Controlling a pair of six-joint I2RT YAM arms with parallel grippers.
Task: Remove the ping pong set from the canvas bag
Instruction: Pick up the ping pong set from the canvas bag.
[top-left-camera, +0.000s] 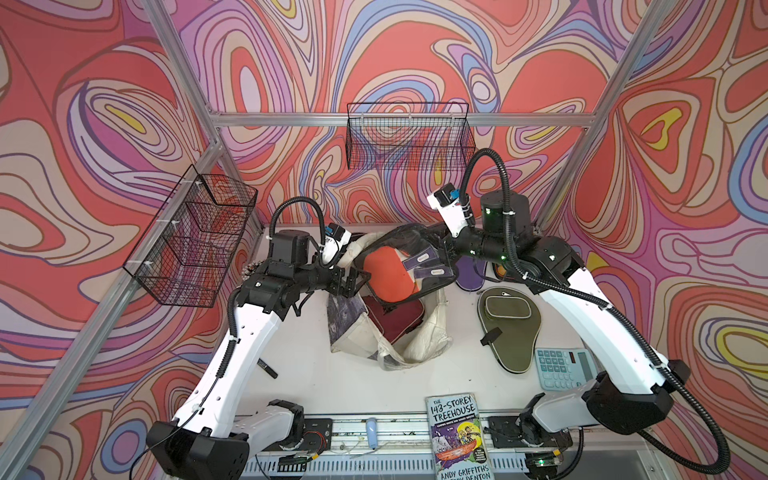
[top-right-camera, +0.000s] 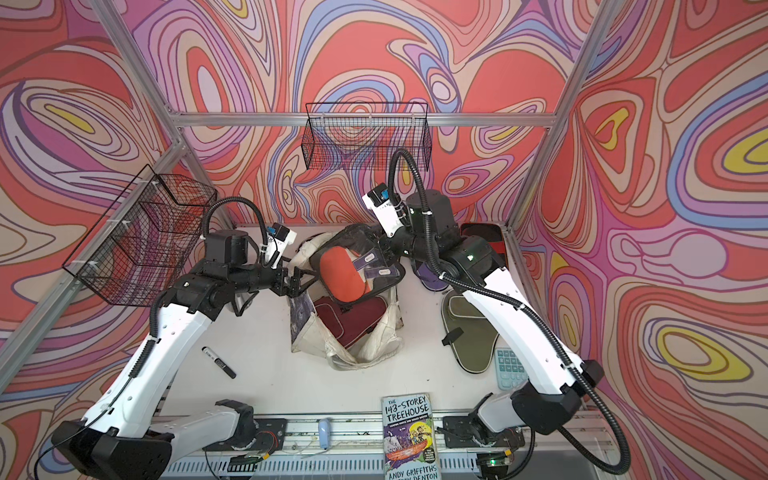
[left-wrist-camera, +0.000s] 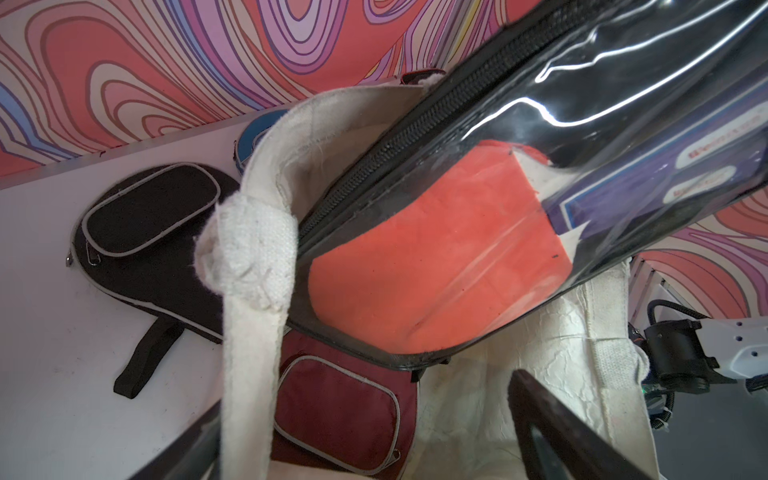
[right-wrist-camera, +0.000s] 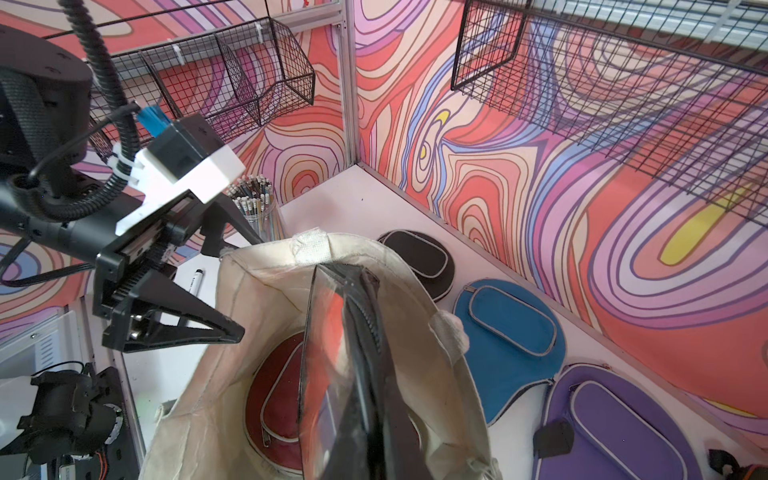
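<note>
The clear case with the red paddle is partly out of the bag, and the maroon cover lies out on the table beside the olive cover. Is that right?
No. The maroon cover is inside the bag, under the clear case, as the right wrist view shows. The case is partly out, and the olive cover lies on the table.

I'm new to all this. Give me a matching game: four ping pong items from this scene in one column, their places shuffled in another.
1 maroon cover
2 olive cover
3 blue cover
4 clear case

A on the table beside the calculator
B tilted, sticking up out of the canvas bag
C lying inside the canvas bag
D between the black cover and the purple cover

Pairs: 1-C, 2-A, 3-D, 4-B.
</note>
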